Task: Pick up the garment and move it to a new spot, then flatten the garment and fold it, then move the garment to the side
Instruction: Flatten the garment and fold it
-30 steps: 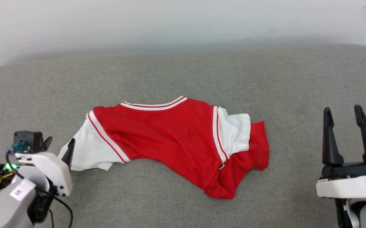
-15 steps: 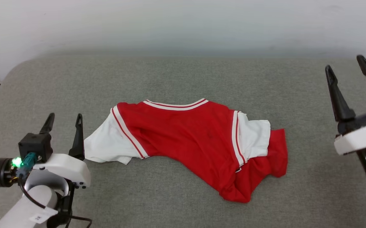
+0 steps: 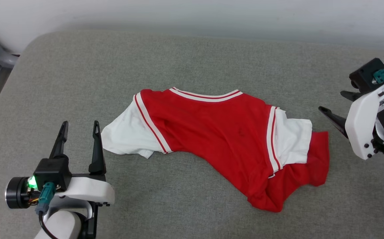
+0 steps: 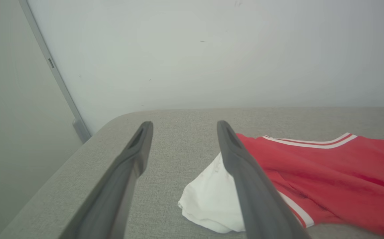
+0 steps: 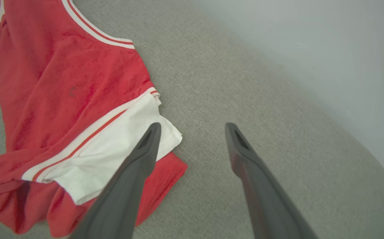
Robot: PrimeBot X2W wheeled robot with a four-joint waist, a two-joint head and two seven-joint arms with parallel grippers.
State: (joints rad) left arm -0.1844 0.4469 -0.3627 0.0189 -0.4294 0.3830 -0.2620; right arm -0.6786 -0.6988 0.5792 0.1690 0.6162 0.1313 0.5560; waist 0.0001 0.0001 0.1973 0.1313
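The red garment (image 3: 218, 132) lies crumpled mid-frame on the gray cushion (image 3: 192, 56). My left gripper (image 3: 80, 123), lower left, has its fingers spread apart and holds nothing, just beside the white sleeve (image 3: 125, 139). My right gripper (image 5: 192, 126), at the right edge, is spread and holds nothing too.

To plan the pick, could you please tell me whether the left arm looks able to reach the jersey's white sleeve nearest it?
Probably yes: the open left tool sits close beside that white sleeve of the jersey, with only bare grey cushion between.
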